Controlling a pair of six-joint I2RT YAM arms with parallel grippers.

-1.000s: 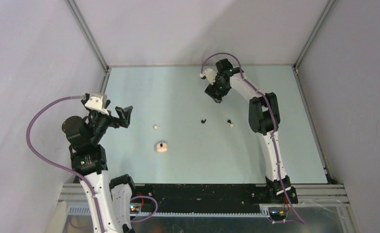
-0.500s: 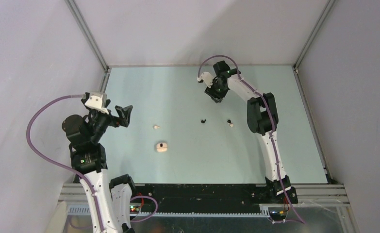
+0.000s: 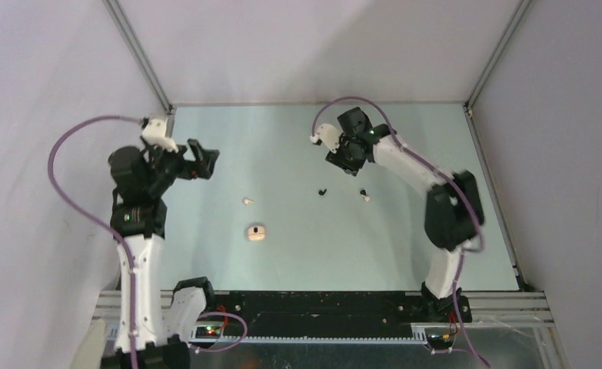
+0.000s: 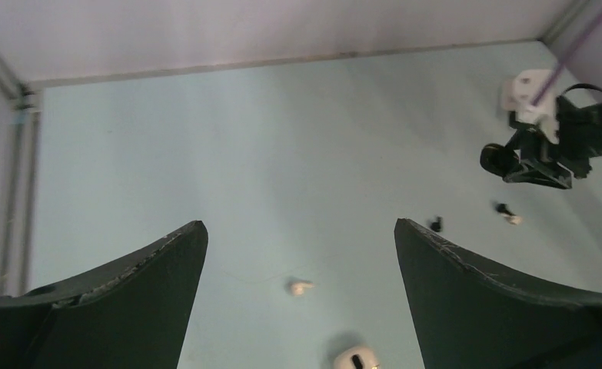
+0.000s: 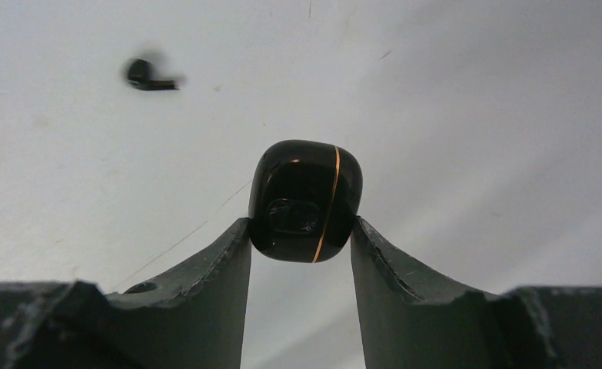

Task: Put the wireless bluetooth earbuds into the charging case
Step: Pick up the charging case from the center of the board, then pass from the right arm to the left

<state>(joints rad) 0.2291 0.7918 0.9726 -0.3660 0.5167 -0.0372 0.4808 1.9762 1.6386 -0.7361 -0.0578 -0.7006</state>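
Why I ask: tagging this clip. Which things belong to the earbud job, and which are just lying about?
Job: beige charging case; cream-white earbud; black earbud; a second black earbud and a second white one; black gold-seamed pod, likely another case, in the right claw.
Not the job: purple cable; frame rail.

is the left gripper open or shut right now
Open. In the left wrist view the left gripper has its fingers wide apart with nothing held between them; a cream-white earbud lies on the table beyond.

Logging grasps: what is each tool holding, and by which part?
Right tool pinches a glossy black rounded case with a gold seam by its sides. Left tool holds nothing.
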